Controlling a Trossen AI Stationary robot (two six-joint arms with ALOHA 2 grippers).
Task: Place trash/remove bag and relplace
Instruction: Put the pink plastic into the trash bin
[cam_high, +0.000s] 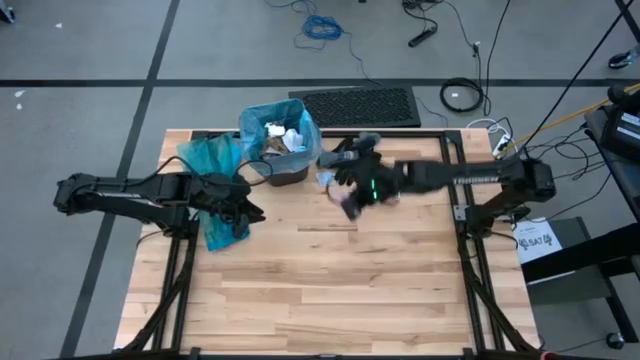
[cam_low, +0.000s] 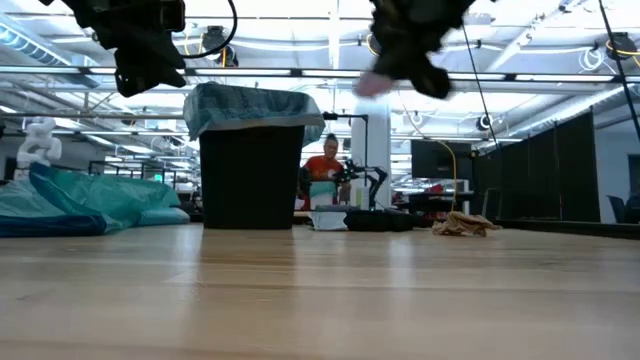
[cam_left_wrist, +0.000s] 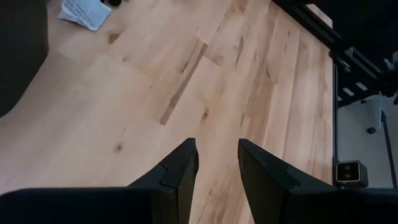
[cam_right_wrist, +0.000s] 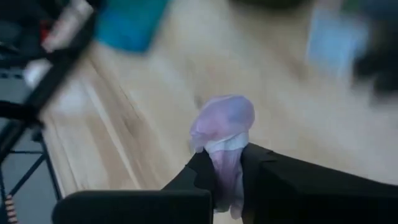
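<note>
L gripper (cam_high: 250, 212) hovers beside crumpled teal bag (cam_high: 215, 190); its wrist cam alone shows fingers (cam_left_wrist: 180, 171) apart, nothing between, over bare wood table (cam_left_wrist: 249, 81). Bin (cam_high: 280, 140), blue-lined, holds trash scraps (cam_high: 285, 135). R gripper (cam_high: 352, 205): its wrist cam shows jaws clamped on shiny pink-blue wrapper (cam_right_wrist: 224, 124), lifted off table. Low view: brown scrap (cam_low: 462, 225) on far edge, person (cam_low: 325, 170) in workshop behind.

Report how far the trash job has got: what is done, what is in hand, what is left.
Done: several scraps already lie in the lined bin. In hand: the right gripper is shut on a shiny pinkish wrapper, raised above the table right of the bin. Left: a white scrap lies on the wood, the liner is not yet pulled, and the spare blue bag lies beside the left gripper, which is open and empty.
</note>
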